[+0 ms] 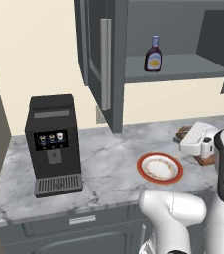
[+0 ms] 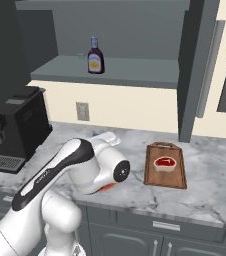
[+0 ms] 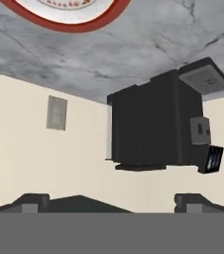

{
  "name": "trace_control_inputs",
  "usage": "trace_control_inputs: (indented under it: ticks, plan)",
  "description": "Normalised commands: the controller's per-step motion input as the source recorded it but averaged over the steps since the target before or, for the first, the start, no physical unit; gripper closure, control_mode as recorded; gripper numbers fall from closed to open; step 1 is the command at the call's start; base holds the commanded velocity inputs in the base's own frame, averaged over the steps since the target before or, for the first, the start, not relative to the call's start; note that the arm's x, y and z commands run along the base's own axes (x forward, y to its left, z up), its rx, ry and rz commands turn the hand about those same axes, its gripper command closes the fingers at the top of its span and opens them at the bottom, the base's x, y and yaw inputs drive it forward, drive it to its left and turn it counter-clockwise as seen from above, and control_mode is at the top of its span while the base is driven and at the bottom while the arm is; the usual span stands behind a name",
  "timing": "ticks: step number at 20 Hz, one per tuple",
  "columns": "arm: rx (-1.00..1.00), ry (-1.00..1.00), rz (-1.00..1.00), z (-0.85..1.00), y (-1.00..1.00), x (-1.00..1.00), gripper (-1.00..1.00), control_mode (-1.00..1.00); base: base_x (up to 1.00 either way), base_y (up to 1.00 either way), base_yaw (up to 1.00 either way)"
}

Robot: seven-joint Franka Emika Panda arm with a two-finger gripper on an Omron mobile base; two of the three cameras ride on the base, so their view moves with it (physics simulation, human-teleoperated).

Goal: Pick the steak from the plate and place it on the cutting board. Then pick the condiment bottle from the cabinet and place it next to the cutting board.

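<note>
1. The steak (image 2: 164,164) is lying flat on the cutting board (image 2: 165,177), near the middle of the board, so the first half of the task looks done. The plate (image 1: 159,168) is sitting bare on the counter (image 1: 109,149) just beside the board.
2. The bottle (image 1: 153,53) is standing upright on the shelf of the open cabinet (image 1: 173,72), well above the counter. Its long axis is running vertically and its cap is pointing straight up, with the yellow label facing out toward the room.
3. The gripper (image 3: 111,201) is sitting low over the counter beside the plate. In the hand view its two fingertips (image 3: 32,201) are standing wide apart with nothing between them, and the camera is looking across at the coffee machine (image 1: 54,144).
4. The likely trouble from here: the bottle is tall, narrow and standing near the front edge of the shelf, so a reach that is coming in off-centre could tip it or knock it off.
5. The open cabinet door (image 1: 101,59) and the underside of the shelf are lying in the path upward, so a careless rise could be striking either one.
6. Setting the bottle down too close could nudge the board or the steak.
</note>
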Motion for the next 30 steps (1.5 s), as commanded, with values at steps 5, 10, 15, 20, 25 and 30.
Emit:
trace_control_inputs:
  ticks: [5, 10, 15, 20, 25, 30]
  plan:
    - [0.00, -0.02, 0.00, 0.31, 0.00, -0.03, -1.00, -1.00, 0.00, 0.00, 0.00]
    - [0.00, 0.00, 0.00, 0.38, 0.00, 0.00, -1.00, -1.00, 0.00, 0.00, 0.00]
    - [0.00, 0.01, 0.00, 0.32, 0.00, 0.00, -1.00, -1.00, 0.00, 0.00, 0.00]
    - [0.00, 0.00, 0.00, 0.28, 0.00, 0.00, -1.00, -1.00, 0.00, 0.00, 0.00]
    - [0.01, 0.00, 0.00, 0.26, 0.00, -0.03, -1.00, -1.00, 0.00, 0.00, 0.00]
    - [0.00, 0.00, 0.00, 0.25, 0.00, -0.06, -1.00, -1.00, 0.00, 0.00, 0.00]
